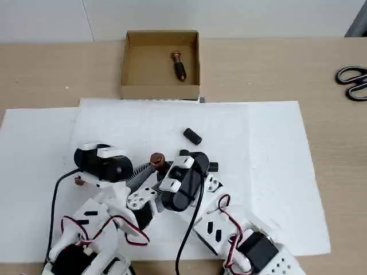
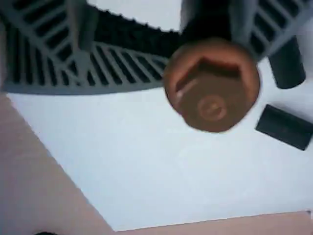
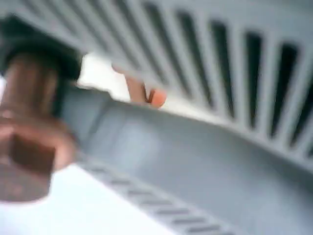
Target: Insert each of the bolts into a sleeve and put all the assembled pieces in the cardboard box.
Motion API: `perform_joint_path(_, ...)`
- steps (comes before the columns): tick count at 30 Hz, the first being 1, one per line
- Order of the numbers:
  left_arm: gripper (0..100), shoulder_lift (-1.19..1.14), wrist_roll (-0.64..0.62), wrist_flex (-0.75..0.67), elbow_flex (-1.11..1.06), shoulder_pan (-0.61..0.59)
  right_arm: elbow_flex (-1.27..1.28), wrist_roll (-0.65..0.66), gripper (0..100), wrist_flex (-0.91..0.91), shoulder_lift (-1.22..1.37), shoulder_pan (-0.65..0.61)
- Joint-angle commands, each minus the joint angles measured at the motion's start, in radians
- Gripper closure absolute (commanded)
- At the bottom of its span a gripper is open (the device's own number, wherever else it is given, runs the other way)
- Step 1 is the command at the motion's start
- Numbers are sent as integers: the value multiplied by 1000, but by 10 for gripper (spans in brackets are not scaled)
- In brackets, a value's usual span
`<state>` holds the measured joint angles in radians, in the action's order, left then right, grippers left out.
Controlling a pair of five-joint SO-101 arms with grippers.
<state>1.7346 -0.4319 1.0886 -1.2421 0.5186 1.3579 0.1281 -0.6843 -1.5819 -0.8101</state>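
Well short of the cardboard box (image 1: 160,90), on white paper (image 1: 269,172), the left gripper (image 1: 152,165) pinches a copper bolt (image 2: 211,85). Just beside it is the right gripper (image 1: 189,163); whether it grips cannot be told. A loose black sleeve (image 1: 192,136) lies nearer the box, which holds one assembled piece (image 1: 179,65).

Left arm (image 1: 94,220) rising from the near left edge and bent toward the right, left gripper (image 1: 152,166) low with jaws clamped on a bolt (image 1: 157,160), right arm (image 1: 229,229) angled in from the near right, right gripper (image 1: 176,161) just beside the left one
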Motion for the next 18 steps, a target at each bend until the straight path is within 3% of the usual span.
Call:
perform_joint_path(1, 813, -8, 86, 11, 28, -72, -58, 6, 996, 13, -15, -7)
perform_joint_path(5, 812, -8, 158, 11, 31, -143, -57, 6, 996, 13, -15, -5)
perform_joint_path(15, 818, -6, 157, 92, 163, -150, -48, 2, 996, 13, -7, 10)
perform_joint_path(18, 915, -2, 157, 94, 216, -152, -9, 2, 996, 21, -13, 53)
